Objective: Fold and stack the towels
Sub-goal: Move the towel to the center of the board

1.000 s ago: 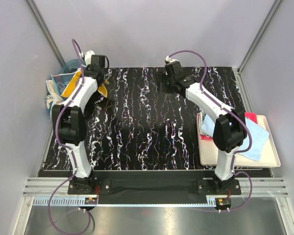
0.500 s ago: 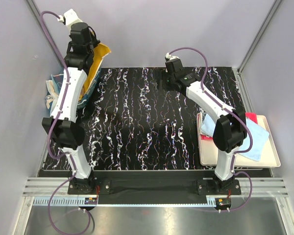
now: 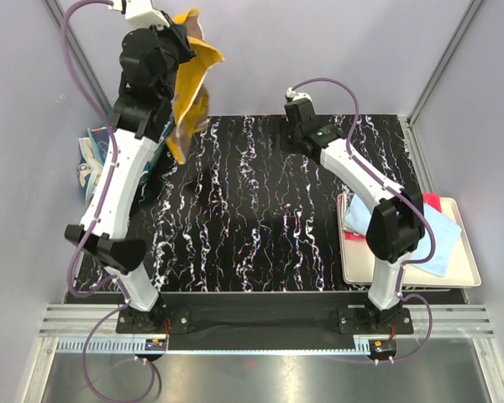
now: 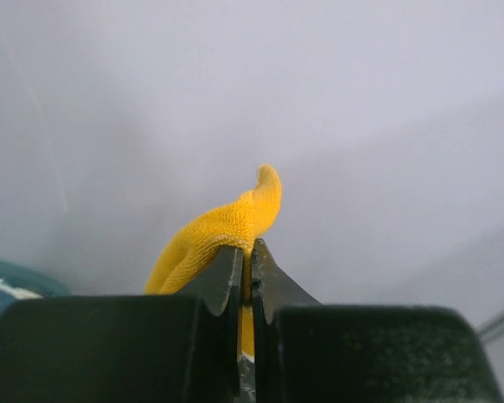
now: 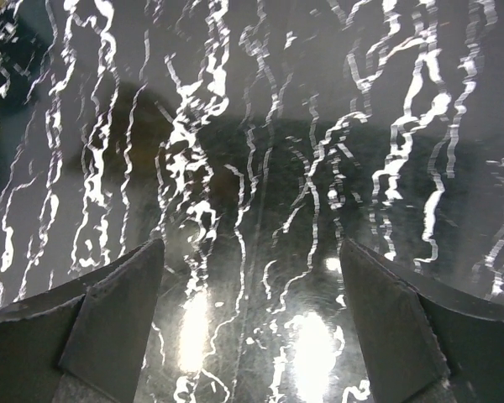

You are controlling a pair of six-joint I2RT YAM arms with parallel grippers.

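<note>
My left arm is raised high at the back left, and its gripper (image 3: 182, 39) is shut on the top edge of an orange towel (image 3: 190, 88), which hangs crumpled above the table's far left corner. In the left wrist view the jaws (image 4: 245, 256) pinch a fold of that orange towel (image 4: 223, 231) against the pale wall. A light blue towel (image 3: 433, 235) and a red towel (image 3: 431, 200) lie on the cream tray (image 3: 403, 277) at the right. My right gripper (image 3: 296, 128) hovers low over the far middle of the table, open and empty (image 5: 252, 252).
A teal plastic basket (image 3: 90, 155) with more cloths in it stands at the far left, partly behind my left arm. The black, white-veined table (image 3: 252, 227) lies between the arms. Pale walls close in on the left, back and right.
My left arm has swung up and to the right, lifting the orange towel out of the basket until it hangs in the air. The right arm has hardly moved.
</note>
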